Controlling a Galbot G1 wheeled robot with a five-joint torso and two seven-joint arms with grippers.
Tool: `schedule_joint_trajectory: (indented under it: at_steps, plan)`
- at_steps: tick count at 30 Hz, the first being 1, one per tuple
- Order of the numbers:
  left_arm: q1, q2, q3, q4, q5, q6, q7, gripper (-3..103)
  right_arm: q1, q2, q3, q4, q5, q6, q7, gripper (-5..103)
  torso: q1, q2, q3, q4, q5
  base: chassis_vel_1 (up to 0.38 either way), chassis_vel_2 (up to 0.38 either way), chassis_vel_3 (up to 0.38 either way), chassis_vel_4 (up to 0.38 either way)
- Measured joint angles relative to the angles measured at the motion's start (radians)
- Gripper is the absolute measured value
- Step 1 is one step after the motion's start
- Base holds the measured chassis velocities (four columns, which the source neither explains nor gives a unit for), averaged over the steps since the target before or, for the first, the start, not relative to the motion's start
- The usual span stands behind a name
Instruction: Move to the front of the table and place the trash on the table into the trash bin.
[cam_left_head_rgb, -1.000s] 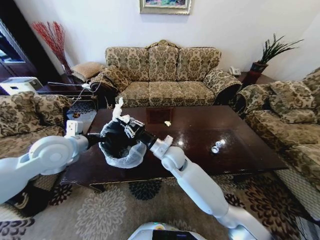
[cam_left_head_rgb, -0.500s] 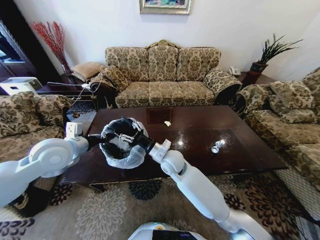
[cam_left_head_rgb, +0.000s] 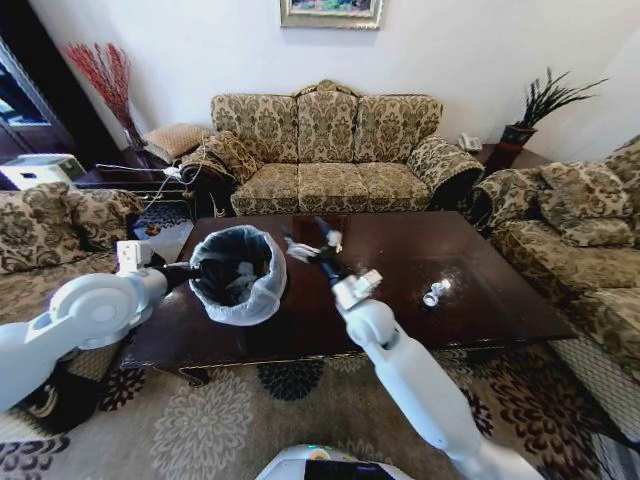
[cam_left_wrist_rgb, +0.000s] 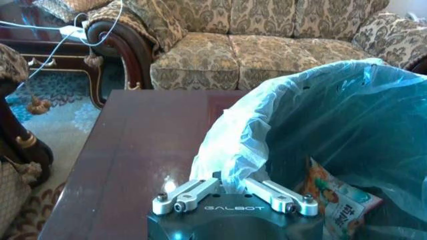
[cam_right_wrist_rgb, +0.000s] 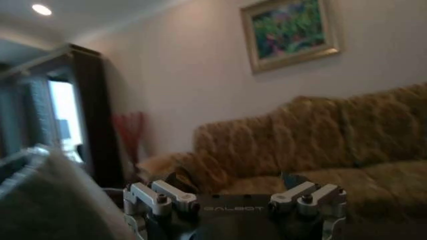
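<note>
The trash bin, black with a translucent liner, stands on the left part of the dark table. My left gripper is shut on its rim and liner. Inside the bin lie white tissues and a red-and-white snack wrapper. My right gripper hovers open and empty just right of the bin, above the table. A tiny pale scrap lies beside it. A small silvery cup lies on the table's right part.
A patterned sofa stands behind the table, with armchairs at the left and right. A side table with cables is at the back left. A patterned rug lies in front of the table.
My right gripper held a white tissue over the bin, dipped into the bin, and has now come out empty and moved right. The bin has shifted slightly.
</note>
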Motion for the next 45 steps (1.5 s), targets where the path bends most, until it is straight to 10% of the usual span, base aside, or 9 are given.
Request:
schedule_joint_trajectory:
  at_steps: [45]
  plan:
    - [-0.055,-0.095,-0.063,-0.023,0.040,-0.050,0.076,0,0.200,0.252,0.121,-0.800,-0.082,0.030,-0.055,100,0.000,0.000,0.000,0.0005,-0.0007,-0.076,0.078,0.081,-0.071]
